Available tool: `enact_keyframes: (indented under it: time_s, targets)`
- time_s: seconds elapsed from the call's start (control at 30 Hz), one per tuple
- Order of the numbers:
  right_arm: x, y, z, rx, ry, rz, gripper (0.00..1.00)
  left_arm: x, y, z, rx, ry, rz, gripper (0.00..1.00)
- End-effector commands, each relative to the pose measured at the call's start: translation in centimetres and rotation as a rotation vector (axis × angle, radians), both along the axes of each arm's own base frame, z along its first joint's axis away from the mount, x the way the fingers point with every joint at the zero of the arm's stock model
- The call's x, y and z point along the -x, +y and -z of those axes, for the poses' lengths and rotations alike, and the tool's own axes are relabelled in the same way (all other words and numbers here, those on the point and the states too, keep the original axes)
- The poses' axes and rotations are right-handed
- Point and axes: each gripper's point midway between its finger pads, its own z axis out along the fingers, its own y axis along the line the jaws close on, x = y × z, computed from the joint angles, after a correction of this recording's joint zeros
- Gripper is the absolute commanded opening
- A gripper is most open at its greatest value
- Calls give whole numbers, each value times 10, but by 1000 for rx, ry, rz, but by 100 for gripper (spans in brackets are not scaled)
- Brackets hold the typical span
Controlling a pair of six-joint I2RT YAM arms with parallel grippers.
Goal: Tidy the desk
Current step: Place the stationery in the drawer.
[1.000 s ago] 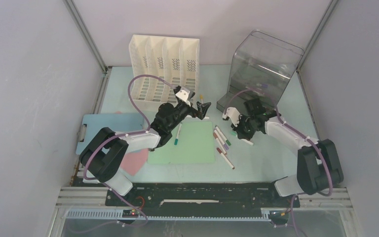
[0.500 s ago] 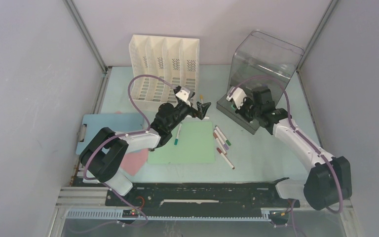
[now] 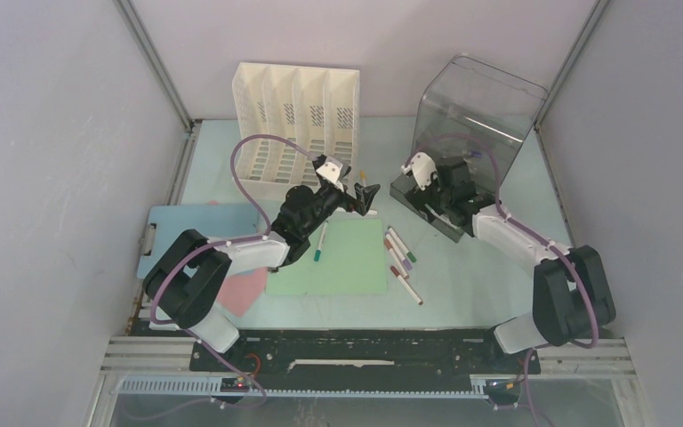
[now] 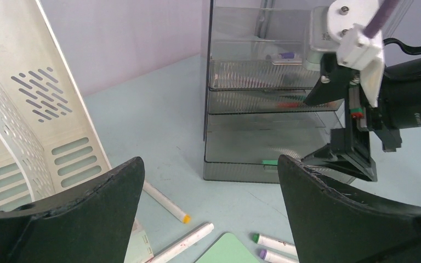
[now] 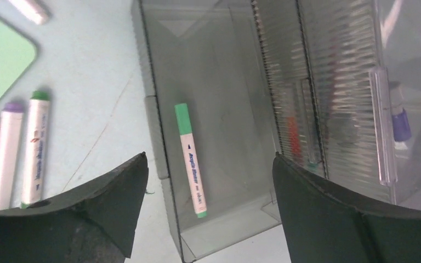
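The desk is a pale mint tabletop. My right gripper hangs open over the pulled-out bottom drawer of a clear drawer unit. A green-capped marker lies loose on the drawer floor, below and between the spread jaws of the right gripper. My left gripper is open and holds nothing, above the desk beside the white file rack. Under the left gripper lie an orange-tipped marker and a white marker.
Several markers lie in a row right of a green clipboard, which has one marker on it. A blue clipboard and pink paper sit at the left. Purple and red items show inside the unit's upper drawers.
My right gripper rose from the row of markers, swung over the open drawer and opened; the green-capped marker now lies in the drawer. The left arm has not moved.
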Motion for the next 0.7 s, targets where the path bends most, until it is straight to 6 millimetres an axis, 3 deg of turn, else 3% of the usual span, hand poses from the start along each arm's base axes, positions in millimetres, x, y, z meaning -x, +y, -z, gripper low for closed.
enact_keyframes:
  time_s: [0.0,0.13,0.3,0.5,0.67]
  targets:
    - [13,22,-30,-71,-38,-100,92,-2,2,-20,15,-60,-12,100]
    - [57,40,-32,-97,66,-321,94,-6,0,-18,32,-47,-16,100]
    - [112,57,-53,-215,119,-586,96,2,2,-18,137,64,-10,100]
    - [124,39,-70,-251,83,-619,99,39,12,6,177,295,26,100]
    - [129,30,-81,-307,63,-620,100,57,47,57,-13,541,-123,100]
